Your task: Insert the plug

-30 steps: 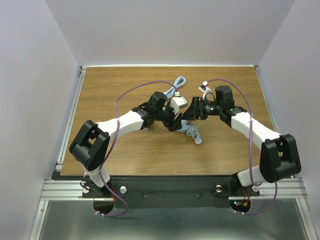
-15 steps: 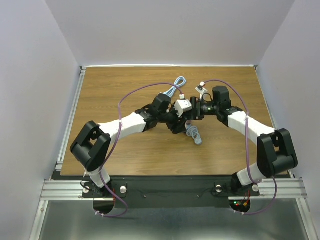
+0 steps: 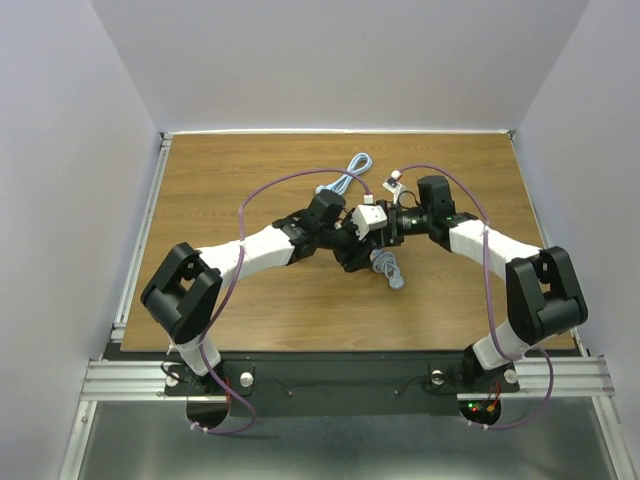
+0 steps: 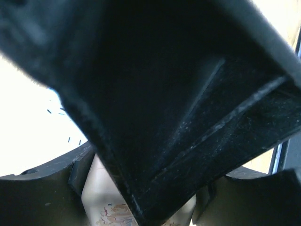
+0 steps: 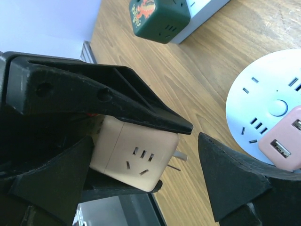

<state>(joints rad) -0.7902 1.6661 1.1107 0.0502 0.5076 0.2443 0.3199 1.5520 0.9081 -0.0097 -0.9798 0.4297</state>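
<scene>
Left claw (image 5: 173, 156) pinches the beige cube adapter (image 5: 134, 160), prongs (image 5: 178, 156) bare, round white power strip (image 5: 263, 101) at 3 o'clock; right claw (image 3: 391, 222) stands spread; insertion judged not yet begun.

top cam: high behind arm bases, looks down on whole table (image 3: 200, 300), far off. left wrist cam: v. close, mostly blocked by black part (image 4: 178, 94). right wrist cam: close, side-on. left wrist + right wrist share cube plug (image 3: 370, 216).

Worktop (image 3: 200, 200) centre obstructed: both arms converge there, plug cube (image 3: 368, 214) held in left pincer (image 3: 355, 228). Coiled cable (image 3: 388, 270) lies just nearside; looped cable (image 3: 348, 172) toward far edge. Left and right edges passable.
</scene>
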